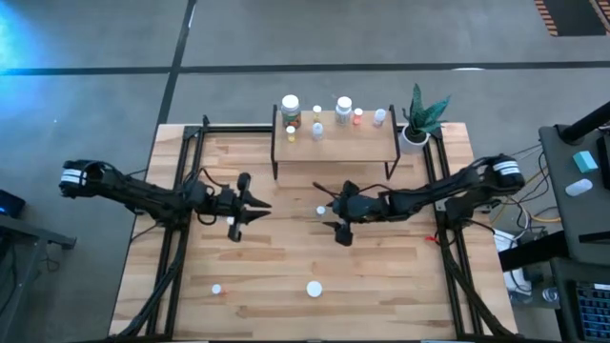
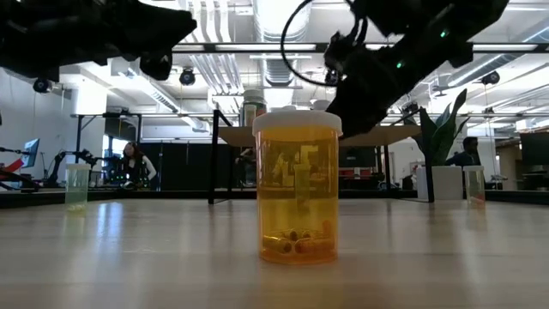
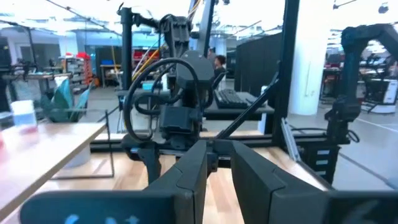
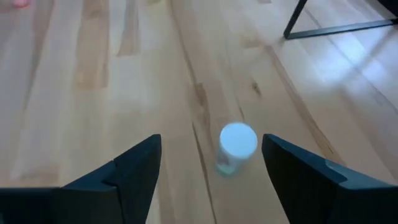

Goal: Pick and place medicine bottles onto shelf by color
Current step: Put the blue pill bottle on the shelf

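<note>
**Right arm lines up on a small bottle in the middle of the table**

From above, the shelf (image 1: 335, 141) stands at the far edge of the table (image 1: 400, 286) with a row of bottles already on it, a larger one (image 1: 291, 107) at the left end and smaller ones toward the plant (image 1: 417, 122). The right gripper (image 1: 329, 211) reaches in toward the table's centre, where a small white-capped bottle (image 1: 320, 211) stands right at its tips. The left gripper (image 1: 259, 206) waits opposite it, on the left half. Two more bottles (image 1: 314, 289) (image 1: 217, 288) stand near the front edge, well apart from both arms.

At table height, a yellow bottle (image 2: 297, 194) with pills inside fills the foreground, probably one of those front two; the shelf shows behind it.

The left wrist view shows its jaws nearly together, holding nothing, pointed across at the other arm.

The right wrist view looks down on the white-capped bottle (image 4: 236, 147), upright between jaws spread wide, not touching either. I judge this spread is set for closing round it.
</note>
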